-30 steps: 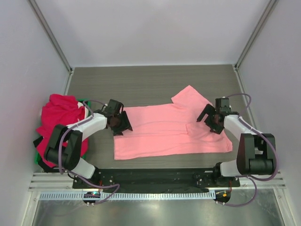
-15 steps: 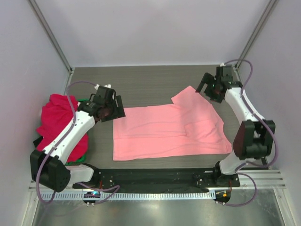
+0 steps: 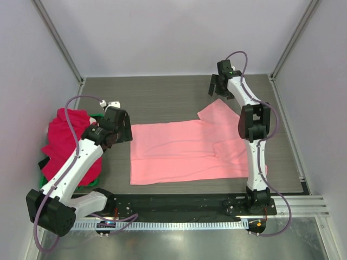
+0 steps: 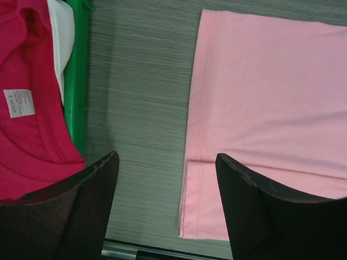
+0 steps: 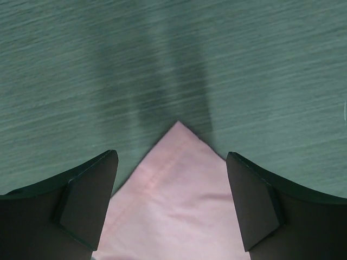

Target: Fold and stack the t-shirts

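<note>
Right gripper spread wide, empty, poised over the far sleeve of the pink t-shirt. In the wrist view the pointed sleeve corner sits between the fingers; contact with the cloth can't be judged. Left gripper also parted and empty, above bare table just beside the shirt's left edge. Shirt lies flat mid-table, with a fold line running across its width. Crimson shirts are heaped at far left over the green tray.

Risks: the sleeve tip is narrow, so a pinch slightly off-centre would close on table and miss it. Lifting one corner alone could drag the whole shirt and undo the existing fold. Left fingers sit outside the hem and would need to move inward to catch it.

Materials: thin matte cotton knit, stitched hem, limp. Tabletop grey, fine streaked grain. Tray is hard plastic. Crimson shirt shows a white neck label.
</note>
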`<state>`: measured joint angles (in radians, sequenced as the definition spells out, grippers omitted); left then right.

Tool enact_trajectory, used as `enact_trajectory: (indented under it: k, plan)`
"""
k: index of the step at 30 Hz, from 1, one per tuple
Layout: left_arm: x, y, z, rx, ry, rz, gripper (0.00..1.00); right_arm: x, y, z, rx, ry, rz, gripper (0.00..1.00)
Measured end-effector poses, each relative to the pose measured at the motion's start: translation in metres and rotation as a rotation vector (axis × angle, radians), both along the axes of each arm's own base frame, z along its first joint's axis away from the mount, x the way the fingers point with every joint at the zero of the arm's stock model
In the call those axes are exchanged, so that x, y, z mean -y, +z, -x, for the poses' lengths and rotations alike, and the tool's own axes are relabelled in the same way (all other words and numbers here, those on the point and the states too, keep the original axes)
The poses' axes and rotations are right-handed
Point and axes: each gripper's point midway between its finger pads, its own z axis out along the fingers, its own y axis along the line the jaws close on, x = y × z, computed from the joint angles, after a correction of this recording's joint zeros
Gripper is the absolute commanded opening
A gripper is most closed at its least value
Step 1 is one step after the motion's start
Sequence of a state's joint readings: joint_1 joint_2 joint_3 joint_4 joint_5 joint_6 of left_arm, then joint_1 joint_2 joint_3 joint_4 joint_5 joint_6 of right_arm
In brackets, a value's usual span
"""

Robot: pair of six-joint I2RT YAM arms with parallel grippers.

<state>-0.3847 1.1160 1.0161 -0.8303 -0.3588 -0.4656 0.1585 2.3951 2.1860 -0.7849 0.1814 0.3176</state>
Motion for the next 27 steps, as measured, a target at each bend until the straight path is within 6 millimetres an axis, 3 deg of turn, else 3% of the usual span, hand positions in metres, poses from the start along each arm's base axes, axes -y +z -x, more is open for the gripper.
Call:
enact_trajectory:
  k: [6,11,17,24,27]
  plan:
    - [-0.006,0.001,-0.001,0.008,0.019,-0.029,0.72,-0.001,-0.018,-0.020,0.005,0.002,0.083,0.77]
    - [-0.007,0.001,-0.002,0.009,0.022,-0.033,0.72,0.002,-0.035,-0.019,-0.021,-0.005,0.108,0.63]
    - [-0.007,0.000,-0.002,0.008,0.023,-0.035,0.72,0.001,-0.041,-0.023,0.001,-0.014,0.097,0.40]
    - [-0.007,0.000,-0.002,0.005,0.024,-0.037,0.72,-0.004,-0.042,-0.025,0.033,-0.018,0.073,0.01]
    - [-0.007,-0.005,-0.003,-0.010,0.027,-0.045,0.72,-0.004,-0.041,-0.024,0.038,-0.019,0.068,0.01]
